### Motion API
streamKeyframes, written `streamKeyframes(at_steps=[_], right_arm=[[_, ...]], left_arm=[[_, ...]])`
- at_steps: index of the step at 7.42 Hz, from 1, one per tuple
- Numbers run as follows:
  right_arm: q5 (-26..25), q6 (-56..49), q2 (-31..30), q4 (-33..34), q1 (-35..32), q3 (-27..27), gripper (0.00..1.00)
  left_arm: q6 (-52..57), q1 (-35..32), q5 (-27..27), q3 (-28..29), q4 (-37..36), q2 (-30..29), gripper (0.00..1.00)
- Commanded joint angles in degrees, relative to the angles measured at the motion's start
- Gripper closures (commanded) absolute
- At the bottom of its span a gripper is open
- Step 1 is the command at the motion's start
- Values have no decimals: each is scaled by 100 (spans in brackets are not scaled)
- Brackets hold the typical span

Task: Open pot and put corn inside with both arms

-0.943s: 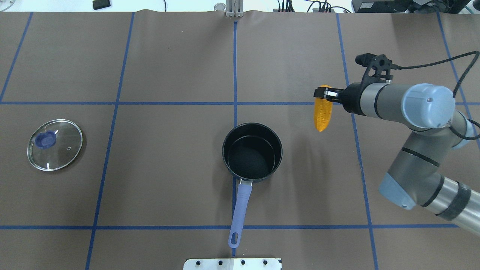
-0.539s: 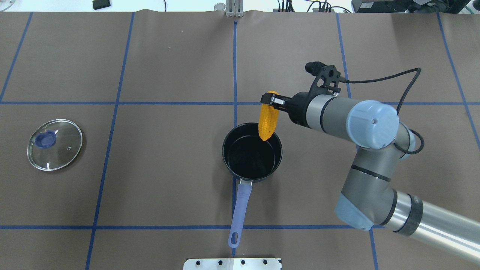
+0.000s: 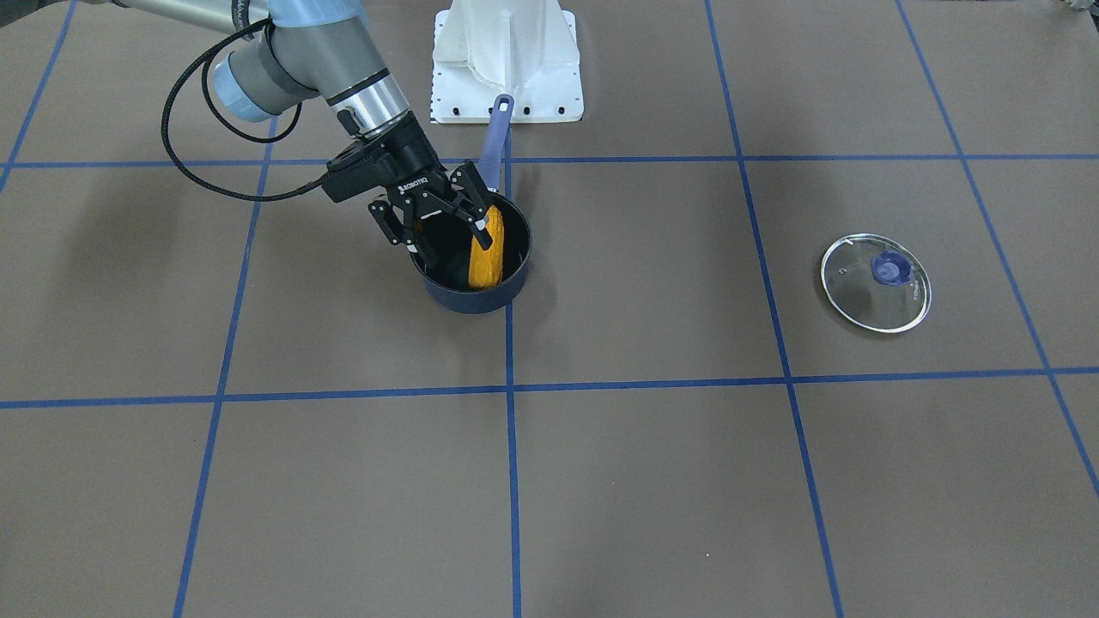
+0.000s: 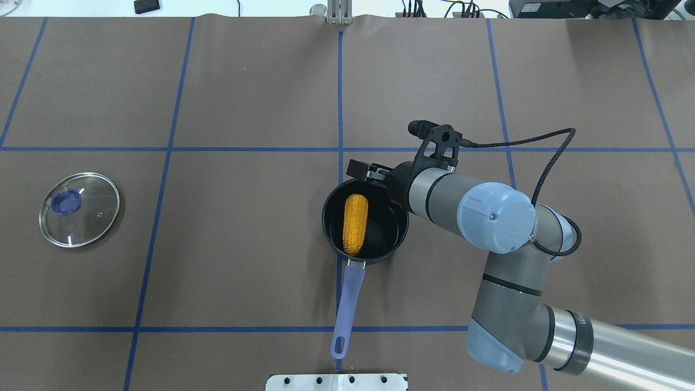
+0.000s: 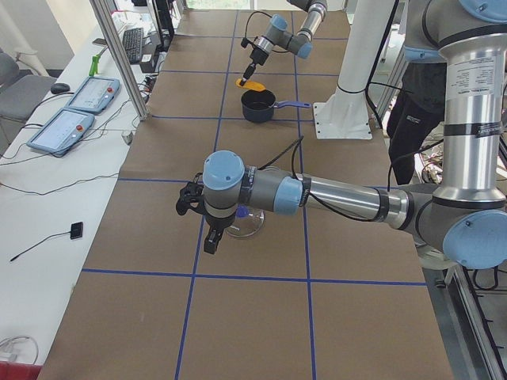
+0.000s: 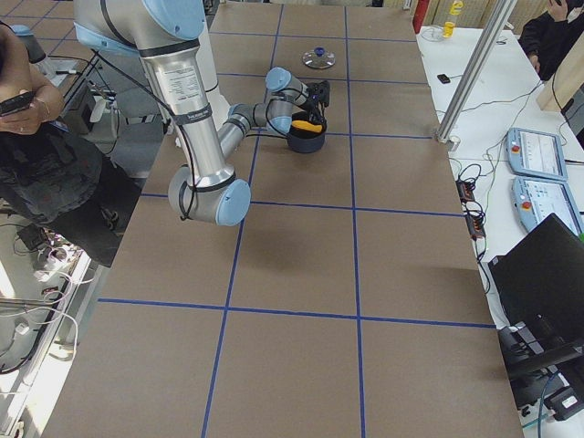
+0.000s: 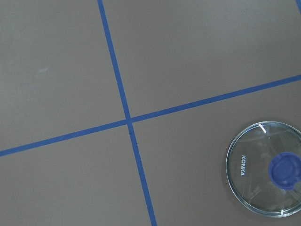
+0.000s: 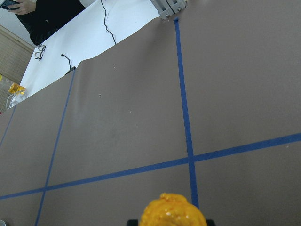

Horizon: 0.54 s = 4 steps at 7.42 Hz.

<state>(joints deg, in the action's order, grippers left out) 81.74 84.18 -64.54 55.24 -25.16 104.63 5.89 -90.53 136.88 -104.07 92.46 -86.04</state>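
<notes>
The yellow-orange corn point(image 4: 355, 225) lies inside the open black pot point(image 4: 324, 217), leaning on its inner wall point(image 3: 483, 251). My right gripper point(image 3: 448, 236) hangs over the pot's rim with its jaws spread apart, and the corn sits free beside one finger. The corn's end shows at the bottom of the right wrist view point(image 8: 173, 213). The glass lid point(image 4: 79, 209) with a blue knob lies flat on the table far from the pot. My left gripper point(image 5: 210, 236) shows only in the exterior left view, next to the lid point(image 5: 247, 228); I cannot tell if it is open or shut.
The pot's purple handle point(image 4: 347, 298) points toward the robot's white base point(image 3: 506, 60). Brown mat with blue tape lines covers the table. The lid also fills the lower right of the left wrist view point(image 7: 264, 175).
My right arm swung left with the corn from the table's right side to over the pot. The gripper opened and the corn now lies in the pot.
</notes>
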Motion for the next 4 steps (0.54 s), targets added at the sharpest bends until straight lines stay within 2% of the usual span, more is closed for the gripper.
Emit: streamKeyframes(at_steps=[1, 2, 4], right_arm=[[663, -50, 38, 1229, -364, 582, 0], [1199, -329, 151, 1687, -837, 585, 0], [2708, -1932, 100, 2680, -2284, 384, 0]], left_arm=[[0, 0, -4, 0, -9, 0, 1], [0, 0, 5, 0, -70, 0, 1], [-17, 9, -38, 176, -332, 0, 1]])
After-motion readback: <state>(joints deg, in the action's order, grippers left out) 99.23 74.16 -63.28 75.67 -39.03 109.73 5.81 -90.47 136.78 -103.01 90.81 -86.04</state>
